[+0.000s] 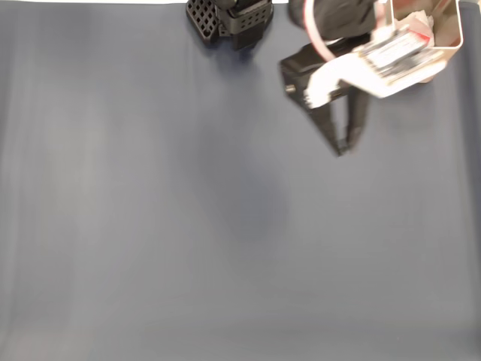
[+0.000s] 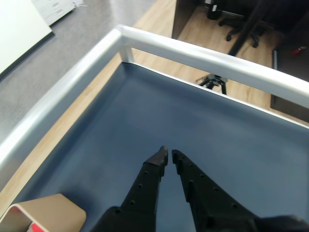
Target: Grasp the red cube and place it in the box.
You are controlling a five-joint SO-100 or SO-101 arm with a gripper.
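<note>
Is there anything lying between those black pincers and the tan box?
Nothing: in the wrist view, only bare blue mat separates the gripper from the box.

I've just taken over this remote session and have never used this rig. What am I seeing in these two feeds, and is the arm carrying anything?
One small robot arm works over a dark blue mat. The fixed view looks down from above; the wrist view rides on the arm, looking along its end effector. The two black fingers nearly touch with nothing between them, so it carries nothing. The box sits at the wrist view's bottom left, with something red, probably the red cube, showing inside. A silver rail edges the surface.
</note>
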